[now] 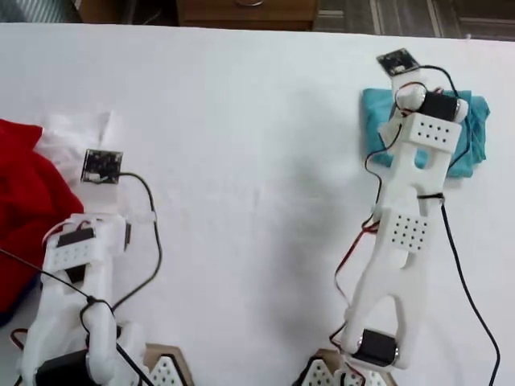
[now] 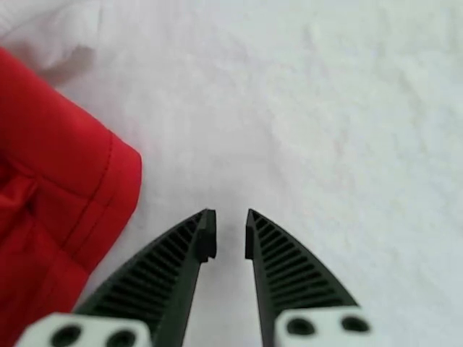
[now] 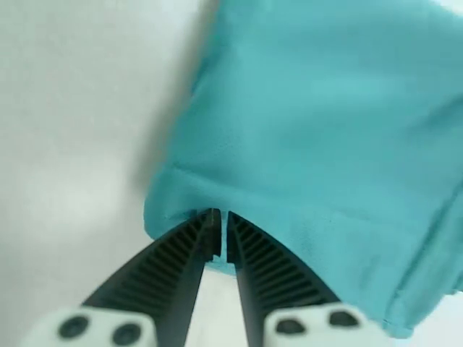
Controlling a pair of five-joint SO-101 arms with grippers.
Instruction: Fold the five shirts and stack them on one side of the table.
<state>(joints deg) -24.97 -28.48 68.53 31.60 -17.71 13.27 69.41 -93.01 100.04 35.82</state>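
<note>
The right arm stretches across the white counter to the teal shirt, which lies as a compact folded bundle at about 2 o'clock in the high view. The right end effector is closed to a sliver over the bundle's near hem, with no cloth between the tips. At 9 o'clock a red shirt sits in a loose heap against the counter's edge. A white shirt lies just behind it at about 10 o'clock, touching it and hard to make out against the counter. The left end effector hangs over bare counter just beside the red shirt's hem, its jaws parted only narrowly and holding nothing, apparently placed to take that shirt next. Judged from this layout, the teal side looks like the stacking spot, and most of the folding is not yet done.
</note>
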